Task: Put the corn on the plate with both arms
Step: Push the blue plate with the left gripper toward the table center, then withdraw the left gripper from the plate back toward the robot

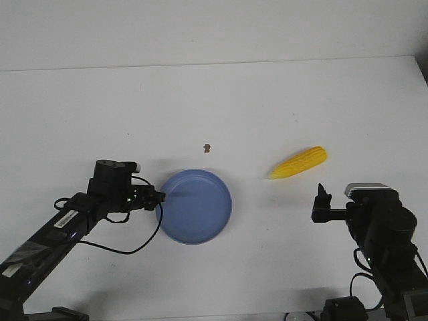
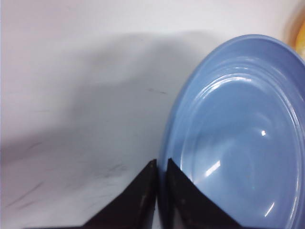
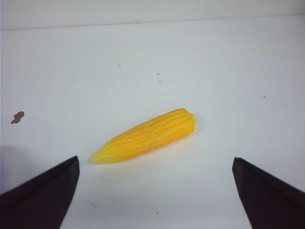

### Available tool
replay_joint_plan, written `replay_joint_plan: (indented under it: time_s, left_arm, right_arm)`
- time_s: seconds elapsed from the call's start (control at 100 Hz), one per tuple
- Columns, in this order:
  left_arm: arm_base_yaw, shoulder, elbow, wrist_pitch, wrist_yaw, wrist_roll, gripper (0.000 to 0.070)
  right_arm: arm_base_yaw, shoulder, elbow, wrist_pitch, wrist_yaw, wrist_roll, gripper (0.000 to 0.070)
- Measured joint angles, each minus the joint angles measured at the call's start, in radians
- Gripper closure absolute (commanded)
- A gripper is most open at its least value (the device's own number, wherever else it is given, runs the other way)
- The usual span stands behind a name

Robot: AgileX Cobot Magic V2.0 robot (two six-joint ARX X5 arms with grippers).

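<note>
The yellow corn (image 1: 299, 162) lies on the white table to the right of the blue plate (image 1: 197, 206), apart from it. My left gripper (image 1: 159, 197) is at the plate's left edge. In the left wrist view its jaws (image 2: 161, 164) are nearly together with the plate's rim (image 2: 167, 143) between them. My right gripper (image 1: 322, 200) is on the near side of the corn, a little to its right. In the right wrist view it (image 3: 155, 159) is wide open and empty, with the corn (image 3: 147, 135) lying ahead of the fingers, untouched.
A tiny brown speck (image 1: 207, 147) lies on the table behind the plate and also shows in the right wrist view (image 3: 17, 117). The table's far edge meets a white wall. A black cable loops from the left arm by the plate.
</note>
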Motion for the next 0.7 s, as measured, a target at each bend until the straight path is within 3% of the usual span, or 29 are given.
replay_joint_plan:
  time_s: [0.6, 0.64, 0.7]
  left_arm:
    - [-0.081, 0.132, 0.0, 0.045, -0.023, -0.01, 0.068]
    - [-0.081, 0.132, 0.0, 0.045, -0.023, -0.01, 0.0659]
    - [-0.081, 0.132, 0.0, 0.045, -0.022, -0.01, 0.0552]
  right_arm:
    - [0.0, 0.0, 0.0, -0.023, 0.0, 0.0, 0.0027]
    - [0.0, 0.0, 0.0, -0.023, 0.0, 0.0, 0.0027]
    - [0.0, 0.0, 0.0, -0.023, 0.0, 0.0, 0.0027]
